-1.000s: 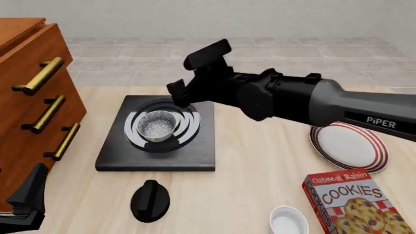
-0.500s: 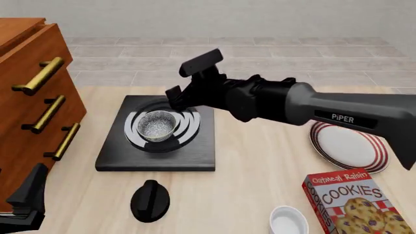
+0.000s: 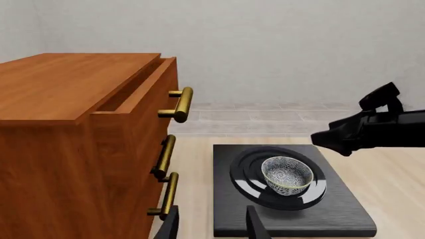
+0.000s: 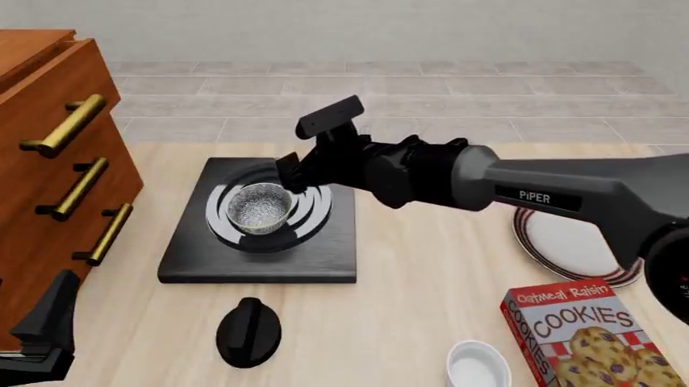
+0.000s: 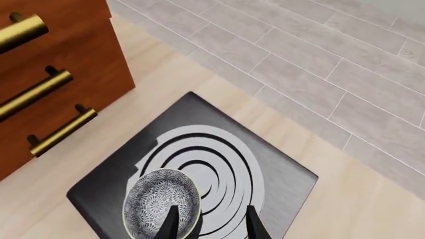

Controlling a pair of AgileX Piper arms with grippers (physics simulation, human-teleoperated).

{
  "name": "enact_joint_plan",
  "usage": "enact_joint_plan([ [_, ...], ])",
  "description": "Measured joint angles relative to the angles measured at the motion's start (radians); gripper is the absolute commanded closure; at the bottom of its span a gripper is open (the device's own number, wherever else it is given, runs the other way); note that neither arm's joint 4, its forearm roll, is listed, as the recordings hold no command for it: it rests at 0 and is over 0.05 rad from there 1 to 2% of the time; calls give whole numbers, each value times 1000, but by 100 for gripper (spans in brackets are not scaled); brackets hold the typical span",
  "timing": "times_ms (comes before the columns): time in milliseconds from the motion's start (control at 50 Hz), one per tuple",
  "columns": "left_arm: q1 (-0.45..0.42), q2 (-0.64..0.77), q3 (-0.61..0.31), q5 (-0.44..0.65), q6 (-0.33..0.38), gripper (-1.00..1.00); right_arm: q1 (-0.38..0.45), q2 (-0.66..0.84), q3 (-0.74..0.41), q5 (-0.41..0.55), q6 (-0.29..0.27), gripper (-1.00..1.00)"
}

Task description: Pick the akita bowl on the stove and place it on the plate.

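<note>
Akita bowl (image 4: 260, 207) upright at the centre of the burner rings on the stove (image 4: 323, 256), not yet lifted. Right hand (image 4: 309, 149) just above the bowl's far-right rim, fingers apart and clamped on nothing; in the right wrist view, one fingertip (image 5: 171, 222) over the bowl's edge, the other (image 5: 252, 222) over the rings beside it. Plate (image 4: 570, 242) well apart from the stove at the right side of the table (image 4: 431, 306), partly hidden by the right arm. Left hand (image 4: 38, 343) low at the near-left corner beside the wooden drawer cabinet (image 4: 54, 161), fingers apart around nothing. Black knob (image 4: 248, 331) near the stove's front edge; cookie box (image 4: 586, 339) and white ramekin (image 4: 479, 367) at the near right.
</note>
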Motion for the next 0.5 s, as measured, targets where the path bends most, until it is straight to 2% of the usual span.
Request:
enact_joint_plan([
  [500,0,0,0,0,0,-100,10,65,-23,-11,16,-100],
])
